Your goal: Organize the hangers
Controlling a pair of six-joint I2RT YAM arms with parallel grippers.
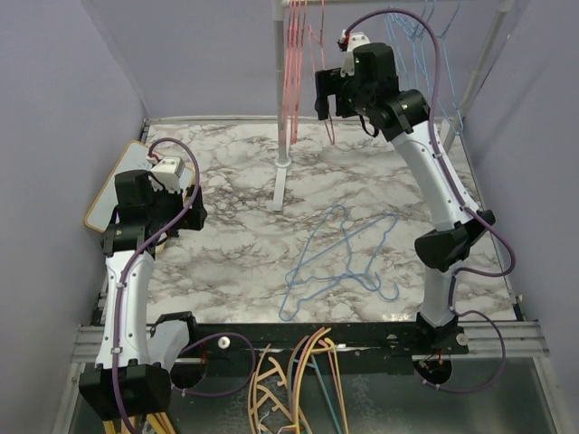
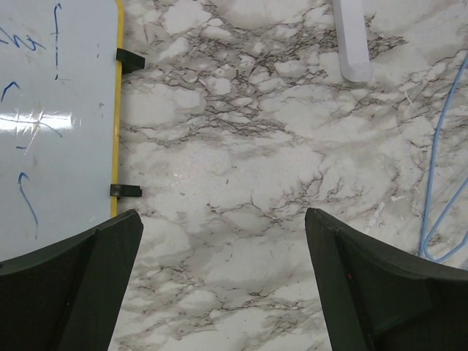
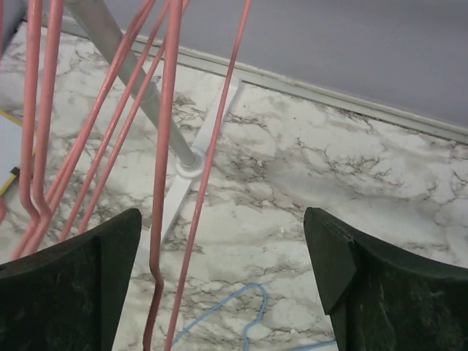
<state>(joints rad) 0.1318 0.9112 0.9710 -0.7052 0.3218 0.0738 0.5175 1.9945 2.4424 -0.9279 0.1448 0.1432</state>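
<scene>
both grippers stand spread: right gripper [image 3: 223, 219] up among the pink hangers [image 3: 167, 146] on the rack [image 3: 124, 66], left gripper [image 2: 223, 219] over open marble table [image 2: 241, 146] by the whiteboard [image 2: 51, 124] edge, blue hangers [image 1: 339, 258] lying loose mid-table.

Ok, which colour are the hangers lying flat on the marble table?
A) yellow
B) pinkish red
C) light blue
C: the light blue hangers lie in a loose heap on the marble table, while the pinkish red hangers hang from the rack.
</scene>
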